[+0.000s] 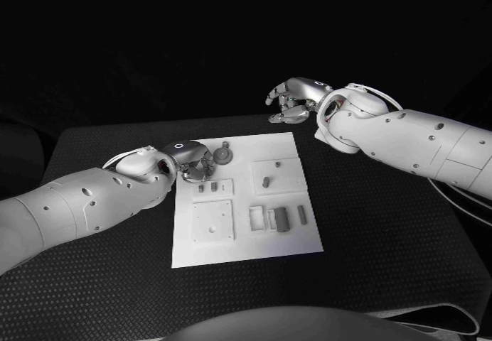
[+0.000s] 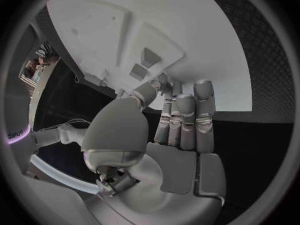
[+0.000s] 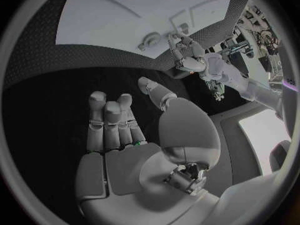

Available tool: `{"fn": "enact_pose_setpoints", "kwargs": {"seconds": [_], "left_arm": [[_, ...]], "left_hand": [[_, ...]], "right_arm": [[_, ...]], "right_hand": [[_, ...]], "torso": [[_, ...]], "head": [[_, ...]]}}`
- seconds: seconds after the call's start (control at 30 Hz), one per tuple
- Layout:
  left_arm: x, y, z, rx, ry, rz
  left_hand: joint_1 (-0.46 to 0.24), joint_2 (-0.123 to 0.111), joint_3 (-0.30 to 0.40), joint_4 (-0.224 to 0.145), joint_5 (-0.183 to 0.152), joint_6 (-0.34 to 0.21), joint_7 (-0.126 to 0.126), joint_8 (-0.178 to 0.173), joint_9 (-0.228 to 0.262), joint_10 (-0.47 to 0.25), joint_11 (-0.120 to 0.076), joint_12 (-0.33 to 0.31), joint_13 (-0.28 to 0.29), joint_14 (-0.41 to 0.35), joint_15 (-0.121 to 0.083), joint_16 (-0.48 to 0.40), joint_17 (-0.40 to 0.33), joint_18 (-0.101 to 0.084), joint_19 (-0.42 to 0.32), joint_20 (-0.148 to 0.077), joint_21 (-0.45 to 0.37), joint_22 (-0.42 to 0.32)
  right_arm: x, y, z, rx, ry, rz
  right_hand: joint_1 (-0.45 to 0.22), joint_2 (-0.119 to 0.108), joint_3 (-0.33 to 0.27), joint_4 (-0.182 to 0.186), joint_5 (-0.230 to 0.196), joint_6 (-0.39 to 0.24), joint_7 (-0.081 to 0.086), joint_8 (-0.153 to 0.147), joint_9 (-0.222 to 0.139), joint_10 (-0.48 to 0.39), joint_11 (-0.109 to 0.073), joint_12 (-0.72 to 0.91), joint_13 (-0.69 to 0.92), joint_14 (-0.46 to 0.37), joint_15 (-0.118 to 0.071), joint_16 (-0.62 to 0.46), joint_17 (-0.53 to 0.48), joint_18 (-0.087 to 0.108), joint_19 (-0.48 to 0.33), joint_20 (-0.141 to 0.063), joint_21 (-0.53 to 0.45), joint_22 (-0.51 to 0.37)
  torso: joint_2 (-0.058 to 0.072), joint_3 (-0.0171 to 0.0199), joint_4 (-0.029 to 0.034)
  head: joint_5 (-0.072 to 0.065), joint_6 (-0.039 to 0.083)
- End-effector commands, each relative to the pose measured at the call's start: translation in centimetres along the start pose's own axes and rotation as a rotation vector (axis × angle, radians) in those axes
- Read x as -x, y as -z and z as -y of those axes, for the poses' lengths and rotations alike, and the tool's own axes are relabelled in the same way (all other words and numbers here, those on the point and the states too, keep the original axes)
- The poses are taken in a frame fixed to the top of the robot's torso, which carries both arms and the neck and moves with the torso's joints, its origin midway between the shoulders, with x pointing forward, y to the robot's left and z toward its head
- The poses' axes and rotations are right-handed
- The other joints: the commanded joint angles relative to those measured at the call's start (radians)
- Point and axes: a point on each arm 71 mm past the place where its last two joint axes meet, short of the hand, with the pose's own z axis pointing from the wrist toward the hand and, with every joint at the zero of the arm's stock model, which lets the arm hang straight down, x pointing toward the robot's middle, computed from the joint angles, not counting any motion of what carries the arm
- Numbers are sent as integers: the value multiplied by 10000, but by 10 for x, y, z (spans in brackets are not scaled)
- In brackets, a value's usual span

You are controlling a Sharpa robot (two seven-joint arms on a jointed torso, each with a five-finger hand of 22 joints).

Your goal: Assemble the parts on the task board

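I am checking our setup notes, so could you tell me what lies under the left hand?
The left hand hovers over the white task board's far left corner, near a round grey part. Whatever lies directly beneath its fingers is covered.

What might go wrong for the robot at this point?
The left hand is working at the task board's far left corner, right beside a small round part; its fingers could knock that part off the edge. The small grey parts are spread across the board nearer the robot, so one could be nudged out of place. The right hand hovers off the board, seemingly too far to steady anything.
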Motion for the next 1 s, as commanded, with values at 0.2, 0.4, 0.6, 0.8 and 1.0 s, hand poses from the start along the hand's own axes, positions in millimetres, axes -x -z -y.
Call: {"fn": "enact_pose_setpoints", "kwargs": {"seconds": [0.2,0.4,0.6,0.8,1.0], "left_arm": [[0,0,-1,89,98,16],[0,0,-1,116,105,95],[0,0,-1,121,107,119],[0,1,-3,176,106,123],[0,4,-7,335,73,109]], "left_hand": [[-155,-215,-180,15,-76,-520,152,-205,-78,371,288,-122,102,-14,-21,-25,-14,913,21,-94,-70,146],[-223,-265,-226,18,-66,-694,129,-277,-110,374,288,-166,168,-12,-20,-19,-15,917,37,-96,-87,146],[-232,-285,-238,15,-62,-848,128,-336,-135,379,285,-202,226,-7,-23,-17,-18,921,51,-99,-102,146],[-234,-303,-247,15,-63,-897,106,-349,-139,393,283,-213,258,-1,-25,-14,-19,922,61,-99,-106,148],[-249,-423,-292,7,-25,-908,88,-331,-130,404,279,-235,307,4,-29,-12,-21,924,72,-102,-113,152]], "right_arm": [[0,0,0,55,33,-10],[0,0,0,58,33,-8],[0,0,0,59,32,-10],[0,0,0,55,35,-16],[0,0,1,35,41,3]], "right_hand": [[-5,42,-41,-14,5,-136,308,25,-15,-25,34,33,-16,-31,55,2,-9,239,8,-95,-46,87],[-5,40,-41,-15,5,-137,309,25,-17,-26,34,33,-17,-32,56,1,-10,239,7,-95,-47,87],[-4,41,-40,-15,5,-138,308,26,-18,-27,34,33,-18,-32,56,1,-10,239,7,-95,-48,87],[-2,41,-40,-16,5,-138,309,27,-19,-27,34,33,-20,-33,56,1,-11,239,7,-95,-48,87],[-3,38,-41,-17,5,-140,309,27,-22,-27,35,33,-21,-33,56,1,-12,239,7,-95,-49,87]], "torso": [[1,5,0],[-2,6,1],[0,2,-3],[-2,2,-2],[-1,-9,17]], "head": [[10,9],[9,21],[11,19],[10,11],[4,-1]]}}
